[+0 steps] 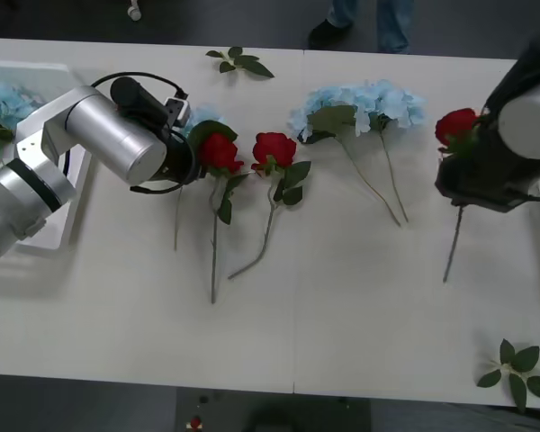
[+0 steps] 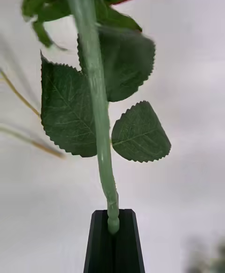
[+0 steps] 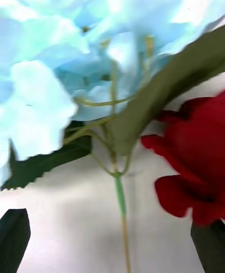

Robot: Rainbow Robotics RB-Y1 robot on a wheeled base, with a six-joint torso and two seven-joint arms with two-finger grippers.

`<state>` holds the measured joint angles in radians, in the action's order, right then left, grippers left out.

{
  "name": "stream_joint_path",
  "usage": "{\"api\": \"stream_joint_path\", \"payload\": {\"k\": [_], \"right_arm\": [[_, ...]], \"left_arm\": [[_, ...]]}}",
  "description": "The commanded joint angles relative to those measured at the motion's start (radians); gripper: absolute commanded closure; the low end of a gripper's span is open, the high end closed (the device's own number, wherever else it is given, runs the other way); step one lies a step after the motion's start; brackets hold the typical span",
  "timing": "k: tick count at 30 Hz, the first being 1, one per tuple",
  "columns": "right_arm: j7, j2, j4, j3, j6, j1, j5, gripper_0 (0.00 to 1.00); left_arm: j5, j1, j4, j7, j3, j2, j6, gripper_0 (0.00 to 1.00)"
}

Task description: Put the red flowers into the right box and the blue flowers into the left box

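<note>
We see our right end effector (image 2: 114, 235) clenched on a red artificial rose's thin green stem (image 2: 96, 109); our left end effector (image 3: 112, 254) stands released over a pale blue hydrangea cluster (image 3: 70, 57).

This looks like a robotics lab or test room rather than a home. A broad, plain white desk (image 1: 342, 315) made of panels butted together (a seam runs down its middle) stands on a dark floor (image 1: 252, 22). Artificial flowers are laid out in a row across it, with loose leaf sprigs (image 1: 241, 61) scattered near its edges. Two bulky silver-and-black robot arms reach over the surface, and a person's legs and shoes (image 1: 364, 27) stand just beyond the far edge.
</note>
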<state>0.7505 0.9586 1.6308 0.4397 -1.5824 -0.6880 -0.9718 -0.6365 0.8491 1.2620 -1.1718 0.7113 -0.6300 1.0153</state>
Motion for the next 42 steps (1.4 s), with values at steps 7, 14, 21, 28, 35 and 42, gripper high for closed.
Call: {"api": "stream_joint_path", "payload": {"k": [7,14,21,28,35,42], "right_arm": [[0.233,0.212,0.060,-0.282,-0.228,-0.039,-0.237,1.00],[0.523,0.272,-0.068,-0.295,-0.249,-0.041,-0.140,1.00],[0.751,0.275,-0.298,-0.306,-0.192,-0.041,-0.011,1.00],[0.918,0.270,-0.523,-0.326,-0.057,-0.031,0.058,1.00],[1.037,0.226,-0.720,-0.329,0.180,-0.008,0.128,1.00],[1.041,0.155,-0.784,-0.329,0.352,0.034,0.236,1.00]], "left_arm": [[0.000,0.044,-0.058,0.047,-0.010,-0.010,-0.043,0.00],[0.005,0.045,-0.081,0.052,-0.010,0.021,-0.044,0.00],[0.031,0.045,-0.131,0.052,-0.010,0.072,-0.073,0.00],[0.057,0.051,-0.154,0.052,-0.010,0.092,-0.086,0.00],[0.080,0.050,-0.158,0.052,0.007,0.095,-0.087,0.14],[0.095,0.050,-0.158,0.050,0.020,0.093,-0.100,0.86]]}}
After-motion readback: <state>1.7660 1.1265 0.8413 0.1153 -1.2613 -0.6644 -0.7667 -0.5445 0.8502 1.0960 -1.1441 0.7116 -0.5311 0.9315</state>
